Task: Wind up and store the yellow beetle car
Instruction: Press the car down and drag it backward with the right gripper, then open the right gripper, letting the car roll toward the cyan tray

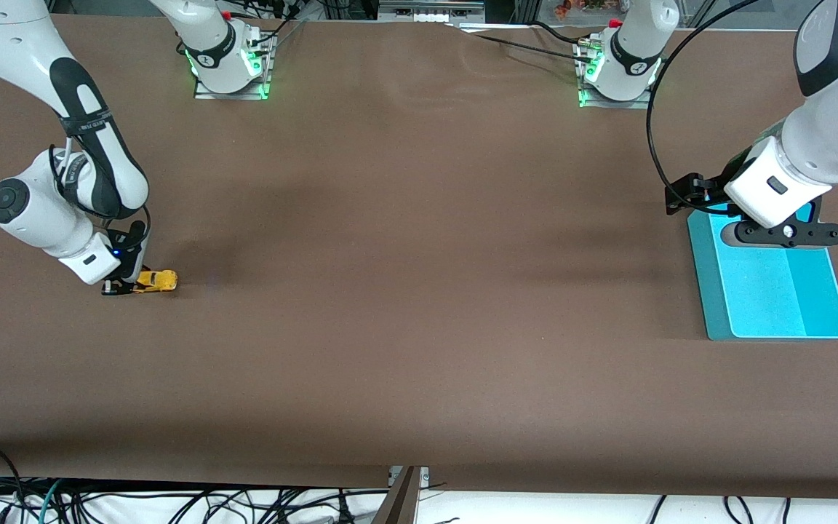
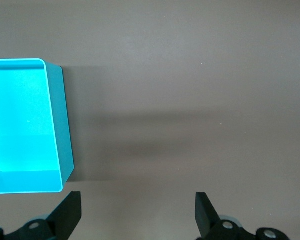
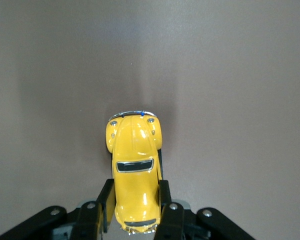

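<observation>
Front view is showing the right pincer down at the table, low at the right arm's end, and it is gripping the yellow beetle car. The car is sitting on the table surface, its nose pointing toward the middle of the table, away from the pincer. Right wrist view is confirming the grip: both fingers are pressing against the sides of the car's rear half, closed tight on it, with the bonnet and chrome bumper sticking out ahead of them. Over at the left arm's end, the left pincer is hanging above the turquoise tray, over the tray's edge nearest the robots' bases, waiting. Left wrist view is showing its fingers spread wide with nothing between them, the tray's corner lying below on bare brown table.
</observation>
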Available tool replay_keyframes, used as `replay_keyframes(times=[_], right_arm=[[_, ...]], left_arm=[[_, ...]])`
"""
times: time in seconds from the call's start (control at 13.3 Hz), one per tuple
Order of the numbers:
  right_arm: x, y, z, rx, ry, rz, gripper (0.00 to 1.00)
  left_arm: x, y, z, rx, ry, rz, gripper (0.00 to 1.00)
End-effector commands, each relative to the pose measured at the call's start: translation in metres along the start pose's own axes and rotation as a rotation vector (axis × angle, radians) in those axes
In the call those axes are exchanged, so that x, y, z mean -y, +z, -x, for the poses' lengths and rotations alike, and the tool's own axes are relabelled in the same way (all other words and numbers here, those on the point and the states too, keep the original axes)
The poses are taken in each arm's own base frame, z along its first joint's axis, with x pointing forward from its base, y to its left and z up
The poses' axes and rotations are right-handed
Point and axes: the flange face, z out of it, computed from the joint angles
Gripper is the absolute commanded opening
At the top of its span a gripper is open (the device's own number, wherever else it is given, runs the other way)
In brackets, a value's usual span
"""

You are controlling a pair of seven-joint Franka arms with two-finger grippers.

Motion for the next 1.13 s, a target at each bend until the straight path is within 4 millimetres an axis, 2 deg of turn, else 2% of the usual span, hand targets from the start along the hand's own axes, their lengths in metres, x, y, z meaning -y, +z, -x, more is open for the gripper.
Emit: replay_keyframes(times=[0.0,0.23,0.3,0.38,0.75,1.06], right_arm=[[0.009,0.028,0.016,-0.015,-0.007,-0.037,0.24],[0.009,0.027,0.016,-0.014,-0.009,-0.035,0.24],[0.005,0.025,0.015,-0.015,-0.008,-0.029,0.42],[0.002,0.022,0.013,-0.014,-0.012,-0.023,0.99],[-0.024,-0.004,0.006,-0.033,-0.032,-0.03,1.0],[-0.03,-0.012,0.004,-0.033,-0.033,-0.021,1.0]], left_arm=[[0.001,-0.003,-0.003,0.003,-0.009,0.028,1.0],[0.002,-0.003,-0.003,0.003,-0.009,0.027,1.0],[0.002,-0.003,-0.003,0.003,-0.009,0.027,1.0],[0.001,-0.003,-0.003,0.003,-0.009,0.028,1.0],[0.001,-0.004,-0.003,0.002,-0.007,0.029,1.0],[0.0,-0.004,-0.003,0.002,-0.007,0.029,1.0]])
